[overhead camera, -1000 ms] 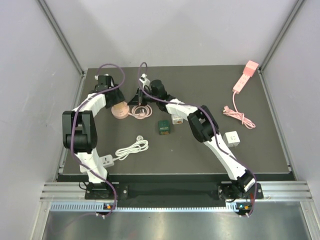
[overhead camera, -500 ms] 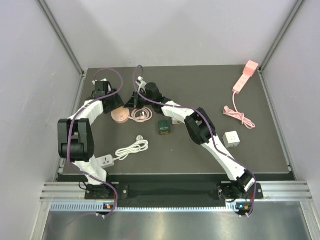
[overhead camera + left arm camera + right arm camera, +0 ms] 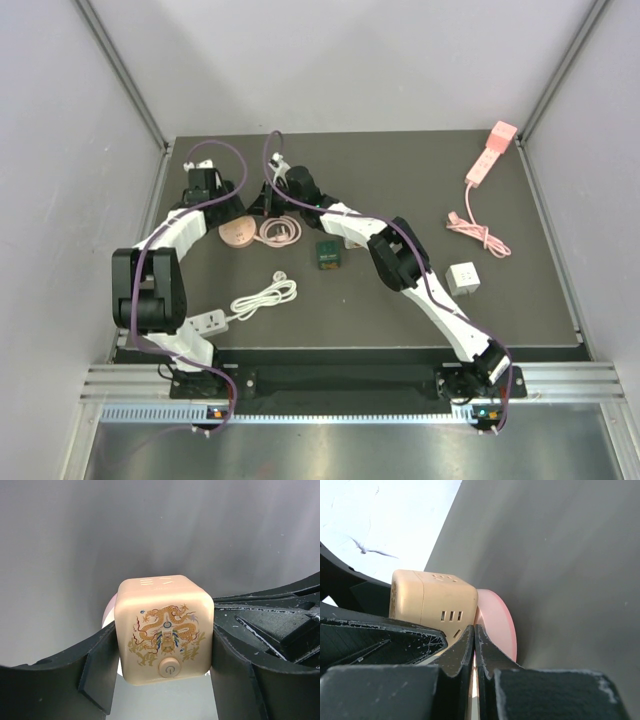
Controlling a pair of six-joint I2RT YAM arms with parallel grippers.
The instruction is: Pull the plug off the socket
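**Still mated: both arms drifting left, plug not yet coming free**

Now the left hand is clamping the plug cube between its two dark fingers, jaws standing wide around the cube's side faces, with the dragon print and power button facing the wrist camera. The right hand is sitting fully closed, tips pressed together just beside the cube. A thin pale sliver is showing in the seam, but whether it is actually pinching anything is not telling from these views.

A pink disc, which I'm reading as the socket, is lying flush against the cube's far face, touching it with no gap showing.

Compared with a second ago, both arms are swinging left and a little nearer. The left elbow is folding in toward the wall, and the cube is sliding slightly toward the near edge of the counter. The pink cord coil is trailing along beside it, so the two are travelling as one unit.

For the task this is looking like repositioning rather than separation. The hold on the plug is looking firm, and the pull itself is not yet happening. The socket is needing a real grip from the right side before the hands are drawing apart.
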